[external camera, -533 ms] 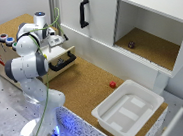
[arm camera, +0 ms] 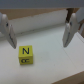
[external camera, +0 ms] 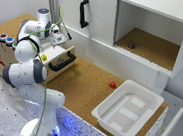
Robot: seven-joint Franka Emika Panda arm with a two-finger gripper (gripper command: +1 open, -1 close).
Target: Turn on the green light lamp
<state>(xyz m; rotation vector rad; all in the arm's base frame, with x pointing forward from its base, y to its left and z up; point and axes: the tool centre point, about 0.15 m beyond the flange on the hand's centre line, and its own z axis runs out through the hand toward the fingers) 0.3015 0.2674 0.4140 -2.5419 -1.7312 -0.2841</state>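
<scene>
A wooden box (external camera: 1,51) at the exterior view's left carries round button caps, a red one (external camera: 3,37) and a blue one (external camera: 10,41). The arm hides the spot beside them, and no green lamp shows clearly. My gripper (external camera: 57,39) hangs over an open drawer (external camera: 58,57) to the right of the box, away from the buttons. In the wrist view the gripper (arm camera: 37,31) is open and empty, its fingers (arm camera: 5,30) wide apart above a yellow cube (arm camera: 26,55) marked "N" on the drawer floor.
The drawer has a black handle (external camera: 61,62). A white cabinet with a black door handle (external camera: 82,12) stands behind, and a dark object (external camera: 131,44) lies in its open compartment. A small red ball (external camera: 112,84) and a white tray (external camera: 128,108) sit on the cork tabletop.
</scene>
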